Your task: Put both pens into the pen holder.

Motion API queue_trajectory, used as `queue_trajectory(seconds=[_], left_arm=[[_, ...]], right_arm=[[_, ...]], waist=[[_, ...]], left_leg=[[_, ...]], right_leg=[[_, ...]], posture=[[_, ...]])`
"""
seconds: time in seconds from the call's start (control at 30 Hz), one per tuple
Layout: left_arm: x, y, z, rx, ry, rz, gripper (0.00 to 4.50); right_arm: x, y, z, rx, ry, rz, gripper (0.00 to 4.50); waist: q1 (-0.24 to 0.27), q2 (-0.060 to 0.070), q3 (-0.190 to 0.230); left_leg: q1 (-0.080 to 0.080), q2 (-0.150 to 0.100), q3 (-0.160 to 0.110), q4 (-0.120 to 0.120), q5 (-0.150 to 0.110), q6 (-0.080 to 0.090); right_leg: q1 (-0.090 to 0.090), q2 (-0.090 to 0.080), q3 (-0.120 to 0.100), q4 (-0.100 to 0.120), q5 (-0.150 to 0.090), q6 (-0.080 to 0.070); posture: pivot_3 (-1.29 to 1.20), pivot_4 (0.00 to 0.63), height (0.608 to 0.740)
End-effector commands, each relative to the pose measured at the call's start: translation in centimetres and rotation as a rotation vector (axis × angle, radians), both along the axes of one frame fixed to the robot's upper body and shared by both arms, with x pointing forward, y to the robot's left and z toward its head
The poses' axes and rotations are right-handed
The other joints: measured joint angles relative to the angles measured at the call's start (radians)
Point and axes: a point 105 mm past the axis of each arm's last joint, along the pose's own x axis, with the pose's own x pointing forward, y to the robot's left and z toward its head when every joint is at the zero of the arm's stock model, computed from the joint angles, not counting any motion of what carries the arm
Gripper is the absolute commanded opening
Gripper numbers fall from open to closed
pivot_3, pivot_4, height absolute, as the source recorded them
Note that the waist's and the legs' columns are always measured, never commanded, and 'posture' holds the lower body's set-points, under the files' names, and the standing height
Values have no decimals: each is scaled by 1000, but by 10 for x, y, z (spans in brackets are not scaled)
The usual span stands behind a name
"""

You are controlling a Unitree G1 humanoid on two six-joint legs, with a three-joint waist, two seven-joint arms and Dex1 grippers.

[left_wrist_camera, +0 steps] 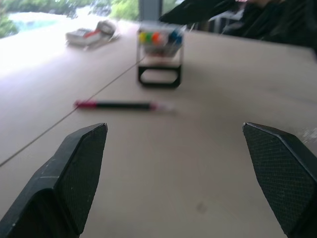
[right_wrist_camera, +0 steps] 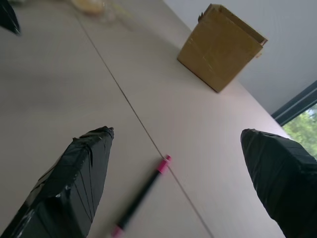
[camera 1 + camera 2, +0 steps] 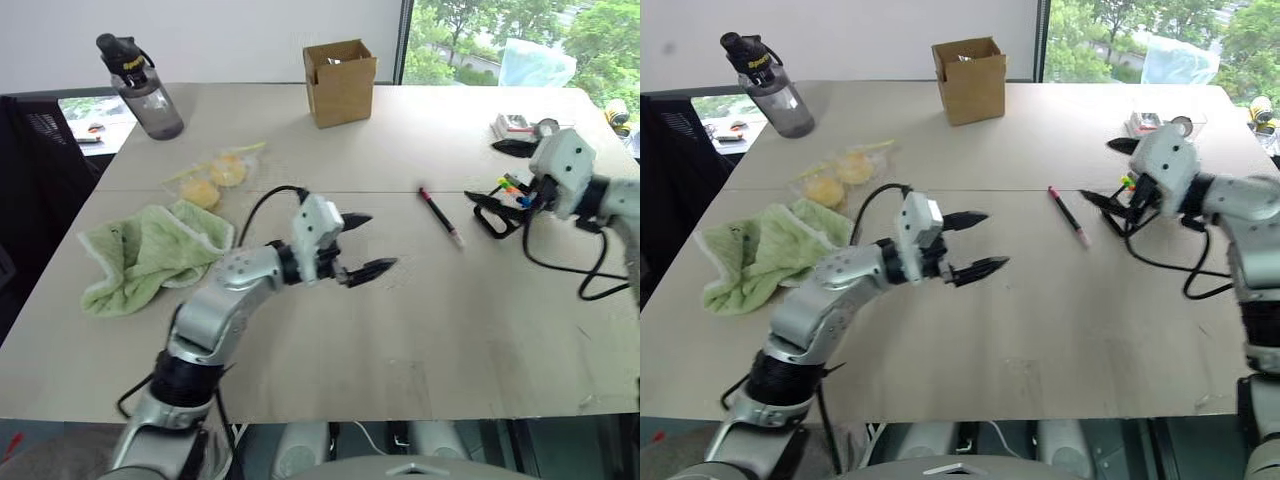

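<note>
One pen (image 3: 439,217) with pink-red ends flat on the table (image 3: 400,330) — long axis running from the far side toward the near right, between the two grippers. One pen holder (image 3: 503,203) beside the right gripper (image 3: 1108,172), coloured marker ends plain in the left wrist view. Cardboard box (image 2: 220,46) beyond the pen in the right wrist view. Left gripper (image 3: 366,244) spread wide, empty; right spread wide too — nothing held.
</note>
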Motion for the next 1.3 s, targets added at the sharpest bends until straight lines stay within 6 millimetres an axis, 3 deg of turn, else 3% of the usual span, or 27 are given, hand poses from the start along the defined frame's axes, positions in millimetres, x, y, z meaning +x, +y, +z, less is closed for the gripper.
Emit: queue_trajectory(seconds=[0.03,0.2,0.5,0.67,0.7,0.77,1.0,1.03,1.17,1.3], left_arm=[[-6,10,15,-27,-45,-8,4500],[-10,20,12,-2,-37,20,4500],[-10,19,13,15,-40,30,4500],[-8,17,16,15,-49,32,4500],[-8,17,16,16,-50,33,4500],[-7,18,17,19,-53,36,4500],[-6,20,17,22,-58,46,4500],[-5,20,17,21,-59,48,4500],[3,22,25,-112,-45,106,4500],[14,26,37,-502,88,180,4500]], right_arm=[[-1,4,-14,105,73,-60,4402],[2,-5,-58,103,178,-167,4402],[20,-26,-81,101,240,-349,4402],[26,-21,-84,224,328,-380,4402],[26,-19,-85,245,349,-381,3911],[24,-16,-87,261,383,-376,3694],[20,-14,-93,235,392,-371,327],[20,-14,-94,230,390,-370,37],[21,-11,-90,183,337,-337,37],[14,7,-68,182,202,-191,37]], waist=[[6,1,1],[8,1,1],[-1,1,1],[-1,1,1],[-1,1,1],[-1,1,1],[2,1,1],[2,1,1],[3,1,1],[2,0,1]], left_leg=[[-1,0,0,0,0,0],[-2,-3,0,2,-1,1],[1,-1,1,1,-1,2],[0,-1,1,1,-1,2],[0,-1,1,1,-1,2],[0,-1,1,1,-1,2],[0,-2,1,1,-1,2],[0,-2,1,1,-1,2],[0,-2,1,1,-1,2],[-1,-2,1,2,-1,2]], right_leg=[[0,-1,0,0,0,0],[0,-4,-1,-3,0,0],[0,0,0,1,0,0],[0,0,1,0,0,0],[0,0,1,0,0,0],[0,0,1,0,0,0],[0,0,1,0,0,0],[0,0,1,0,0,0],[0,0,1,0,0,0],[0,-1,0,0,0,0]], posture=[[0,150,736],[0,150,736],[0,150,736],[0,150,736],[0,150,736],[0,150,736],[0,150,736],[0,150,736],[0,150,736],[0,150,736]])
